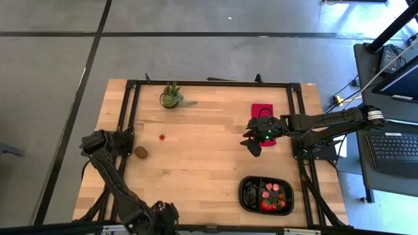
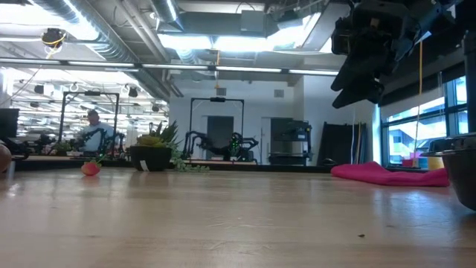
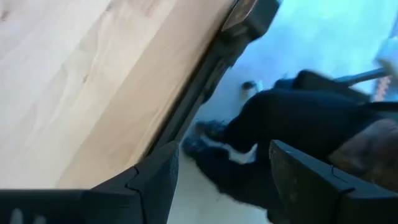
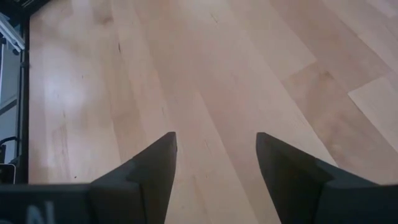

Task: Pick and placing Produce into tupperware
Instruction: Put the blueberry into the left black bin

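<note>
A small red strawberry (image 1: 161, 138) and a brown kiwi (image 1: 141, 152) lie loose on the worktop (image 1: 209, 163), well left of the right gripper (image 1: 254, 147), whose empty fingers stand open. The left gripper (image 3: 217, 180), also open and empty, waits at the worktop's front edge, nearer the kiwi. The tupperware (image 1: 248, 196) sits front right.

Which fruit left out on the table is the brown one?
The kiwi, a brown oval near the table's left edge. The other loose piece is a tiny red strawberry, lying closer to the potted plant.

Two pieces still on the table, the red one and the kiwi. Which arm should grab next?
Left, probably. Its open hand is nearer the kiwi; the right hand hangs farther off.
</note>
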Controlling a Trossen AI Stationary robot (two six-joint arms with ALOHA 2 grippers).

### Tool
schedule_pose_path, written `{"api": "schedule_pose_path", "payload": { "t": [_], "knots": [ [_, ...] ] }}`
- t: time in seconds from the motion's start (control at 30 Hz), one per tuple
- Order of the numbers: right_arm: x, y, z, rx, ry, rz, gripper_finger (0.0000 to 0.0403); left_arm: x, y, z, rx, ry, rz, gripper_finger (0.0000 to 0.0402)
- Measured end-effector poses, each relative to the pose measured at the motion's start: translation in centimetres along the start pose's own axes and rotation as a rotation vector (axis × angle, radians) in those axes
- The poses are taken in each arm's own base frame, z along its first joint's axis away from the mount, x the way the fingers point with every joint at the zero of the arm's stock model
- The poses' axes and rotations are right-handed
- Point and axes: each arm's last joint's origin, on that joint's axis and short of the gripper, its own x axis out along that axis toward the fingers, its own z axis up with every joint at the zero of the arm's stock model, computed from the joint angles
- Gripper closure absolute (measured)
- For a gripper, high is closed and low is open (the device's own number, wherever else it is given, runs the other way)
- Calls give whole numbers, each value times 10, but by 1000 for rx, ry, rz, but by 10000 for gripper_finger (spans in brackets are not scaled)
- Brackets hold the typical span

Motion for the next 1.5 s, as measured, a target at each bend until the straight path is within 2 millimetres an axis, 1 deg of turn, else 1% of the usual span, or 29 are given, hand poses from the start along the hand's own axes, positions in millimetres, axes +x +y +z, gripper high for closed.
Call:
{"api": "schedule_pose_path", "payload": {
  "t": [0.13, 0.2, 0.33, 0.47, 0.67, 0.8, 1.07, 1.2, 1.5],
  "knots": [
    [0, 0, 0, 0, -1, 1, 181, 0, -9, -5, -36, 75, 89, 163],
    [0, 0, 0, 0, -1, 1, 181, -1, -7, -9, -70, 129, 159, 163],
    [0, 0, 0, 0, -1, 1, 181, 3, -3, -21, -164, 252, 227, 163],
    [0, 0, 0, 0, -1, 1, 181, 11, 0, -31, -193, 274, 272, 163],
    [0, 0, 0, 0, -3, 1, 181, 24, 6, -40, -238, 358, 357, 163],
    [0, 0, 0, 3, -3, 1, 181, 31, 13, -44, -253, 353, 424, 163],
    [0, 0, 0, 4, -3, 1, 181, 37, 17, -48, -281, 328, 466, 163],
    [0, 0, 0, 4, -4, 2, 181, 41, 24, -51, -315, 325, 505, 163],
    [0, 1, 1, 4, -10, 5, 181, 50, 36, -57, -325, 323, 524, 163]
  ]
}}
